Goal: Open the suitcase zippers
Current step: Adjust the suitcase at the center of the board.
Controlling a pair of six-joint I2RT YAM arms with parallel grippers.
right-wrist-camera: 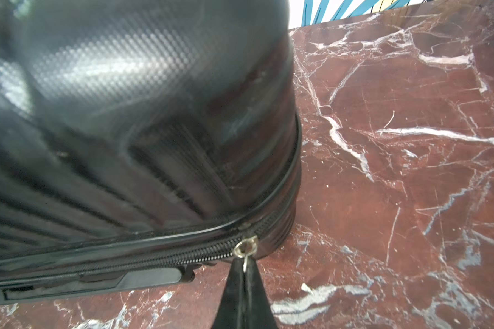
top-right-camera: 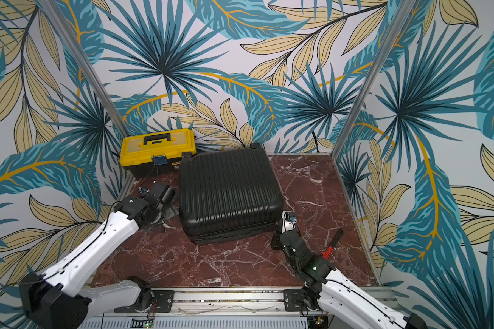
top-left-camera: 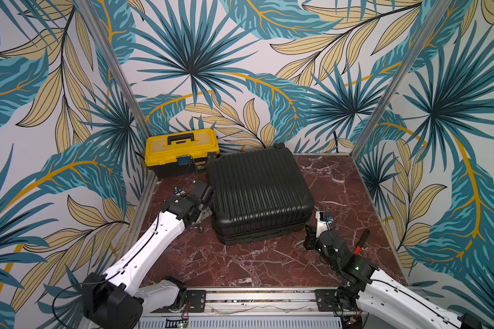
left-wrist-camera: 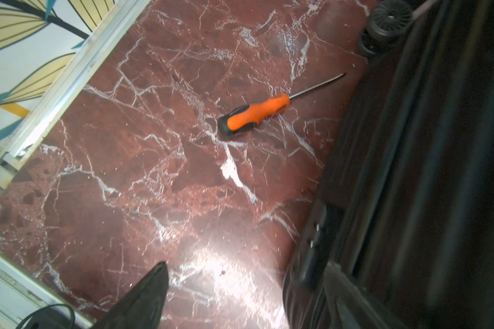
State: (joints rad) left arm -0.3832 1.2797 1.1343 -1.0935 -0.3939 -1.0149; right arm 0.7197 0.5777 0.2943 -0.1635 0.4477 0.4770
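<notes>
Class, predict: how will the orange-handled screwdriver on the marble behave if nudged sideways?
The screwdriver will probably roll, since its handle looks rounded and it lies flat. It likely slides easily too: the marble tabletop looks glossy. Its thin metal shaft suggests it stays stiff.

Suitcase (right-wrist-camera: 126,114) shell blurred, cut off at frame edge in right wrist view; left gripper (top-left-camera: 203,199) jaws hidden behind wrist in both top views.

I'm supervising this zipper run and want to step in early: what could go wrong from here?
1. The right claw pinches only the thin zipper pull at the suitcase corner; it may slip off on the curve.
2. The left claw is open beside the case, not bracing it, so pulling may drag the suitcase across the marble table.
</notes>
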